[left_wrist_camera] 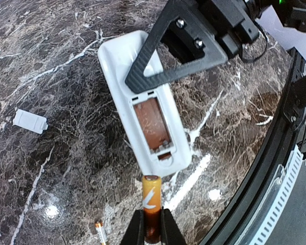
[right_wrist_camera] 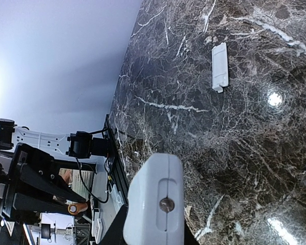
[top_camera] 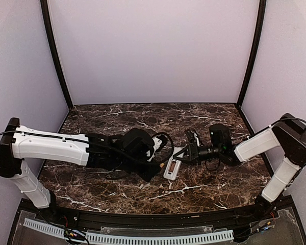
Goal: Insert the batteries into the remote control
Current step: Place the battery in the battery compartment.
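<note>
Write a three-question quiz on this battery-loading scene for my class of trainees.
1. True or false: the remote control lies back up with its battery compartment open.
2. The left gripper holds: A. a screwdriver; B. an orange battery; C. nothing.
3. Which small white part lies loose on the table?
Key: 1 true; 2 B; 3 the battery cover.

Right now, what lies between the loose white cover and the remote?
Only bare marble table between cover and remote control, per the left wrist view.
</note>
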`<state>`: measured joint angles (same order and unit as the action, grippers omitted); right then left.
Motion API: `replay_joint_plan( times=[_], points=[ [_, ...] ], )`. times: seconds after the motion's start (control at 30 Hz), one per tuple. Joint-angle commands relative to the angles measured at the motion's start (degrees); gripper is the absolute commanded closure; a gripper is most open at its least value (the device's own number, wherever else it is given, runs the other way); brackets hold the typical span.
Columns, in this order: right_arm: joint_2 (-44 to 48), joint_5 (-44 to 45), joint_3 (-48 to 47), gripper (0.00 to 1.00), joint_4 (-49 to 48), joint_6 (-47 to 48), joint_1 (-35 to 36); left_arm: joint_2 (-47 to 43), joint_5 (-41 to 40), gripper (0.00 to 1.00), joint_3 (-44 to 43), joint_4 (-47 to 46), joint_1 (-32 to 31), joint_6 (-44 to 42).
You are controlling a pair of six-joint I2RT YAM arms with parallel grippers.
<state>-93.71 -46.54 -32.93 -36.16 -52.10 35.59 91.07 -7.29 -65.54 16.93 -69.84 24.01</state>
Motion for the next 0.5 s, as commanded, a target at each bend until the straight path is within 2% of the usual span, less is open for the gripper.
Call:
replay_joint_plan(
  times=[0.0, 0.47],
  points=[
    [-2.17, 2.42, -2.02, 1.00, -2.36, -3.05, 1.26, 2.63, -1.50, 1.00, -4.26, 4.30, 0.56, 5.53],
    [-3.14, 3.87, -4.60, 1.00, -1.73, -4.56, 3.84, 7.57, 4.21, 1.00, -6.57, 3.84, 2.57, 9.53]
  ],
)
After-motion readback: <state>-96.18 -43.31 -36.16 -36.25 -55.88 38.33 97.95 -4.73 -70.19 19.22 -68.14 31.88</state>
